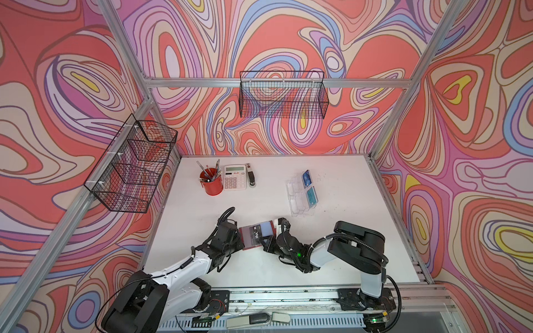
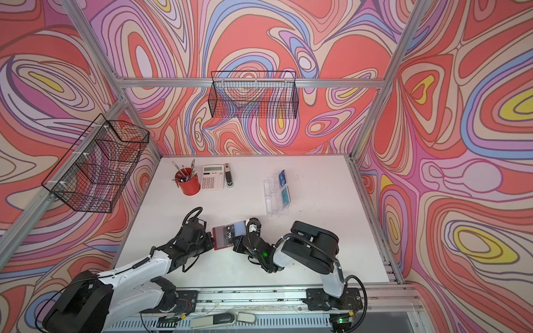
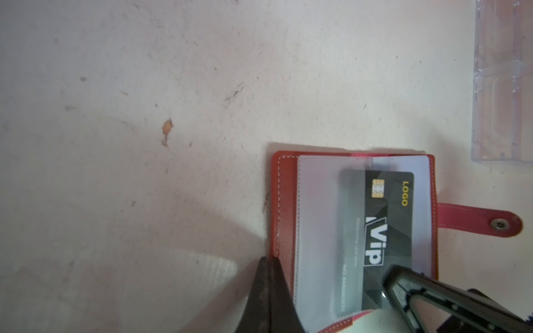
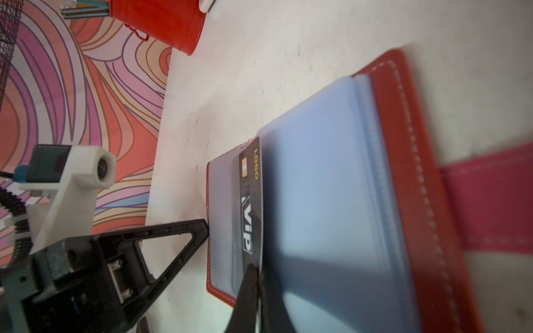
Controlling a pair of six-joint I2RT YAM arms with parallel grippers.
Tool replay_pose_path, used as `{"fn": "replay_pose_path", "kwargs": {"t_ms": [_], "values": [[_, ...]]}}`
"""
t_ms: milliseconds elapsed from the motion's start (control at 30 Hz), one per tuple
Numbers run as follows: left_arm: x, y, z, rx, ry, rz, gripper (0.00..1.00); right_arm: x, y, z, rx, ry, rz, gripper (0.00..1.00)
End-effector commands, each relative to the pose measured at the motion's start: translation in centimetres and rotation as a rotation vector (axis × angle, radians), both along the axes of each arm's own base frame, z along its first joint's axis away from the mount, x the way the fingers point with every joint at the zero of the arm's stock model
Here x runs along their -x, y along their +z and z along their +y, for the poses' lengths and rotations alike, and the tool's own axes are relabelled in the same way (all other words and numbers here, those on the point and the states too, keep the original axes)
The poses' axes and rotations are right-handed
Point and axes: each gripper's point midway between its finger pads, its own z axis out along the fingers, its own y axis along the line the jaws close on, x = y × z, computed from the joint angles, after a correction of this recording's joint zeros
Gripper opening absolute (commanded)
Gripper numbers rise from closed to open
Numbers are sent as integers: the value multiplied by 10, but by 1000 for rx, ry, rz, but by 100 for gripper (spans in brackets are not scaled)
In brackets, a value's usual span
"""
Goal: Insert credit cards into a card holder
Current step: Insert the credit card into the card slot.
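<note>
The card holder [image 1: 250, 245], a red wallet, lies open on the white table with its frosted sleeves up and its snap tab [image 3: 490, 220] stretched out; it shows in both top views [image 2: 222, 245]. A dark credit card with "VIP" lettering [image 3: 383, 219] sits partly inside a sleeve. My right gripper [image 4: 256, 268] is shut on that card's edge. My left gripper [image 3: 268, 261] is shut with nothing visible between its fingers, its tips touching the holder's red edge [image 3: 284, 201]. A blue credit card [image 1: 305, 177] and a teal one [image 1: 312, 196] stand in a clear acrylic stand [image 1: 294, 199].
At the back left of the table are a red pen cup [image 1: 212, 181], a calculator [image 1: 235, 177] and a stapler [image 1: 251, 176]. Black wire baskets hang on the back wall [image 1: 284, 95] and the left wall [image 1: 132, 164].
</note>
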Motion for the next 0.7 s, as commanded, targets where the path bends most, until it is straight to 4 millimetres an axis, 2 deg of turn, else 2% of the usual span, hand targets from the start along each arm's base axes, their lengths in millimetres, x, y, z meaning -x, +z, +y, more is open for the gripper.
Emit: {"fn": "replay_pose_path", "kwargs": {"t_ms": [0,100,233,333,433,567,667], "values": [[17,-19,10,-65,-4,91,0,23,-31,-6,150,106,45,0],[17,-19,9,-63,-9,93,0,24,-34,-3,181,129,52,0],[17,-19,10,-59,-8,93,0,18,-34,-9,275,110,48,0],[18,-18,11,-63,-5,90,0,9,-22,-18,362,75,16,16],[19,-18,12,-66,-3,90,0,-2,2,-29,425,26,-41,27],[20,-19,13,-67,-3,92,0,-10,17,-31,473,12,-82,31],[21,-19,12,-62,-7,93,0,-9,21,-18,442,50,-85,31]]}}
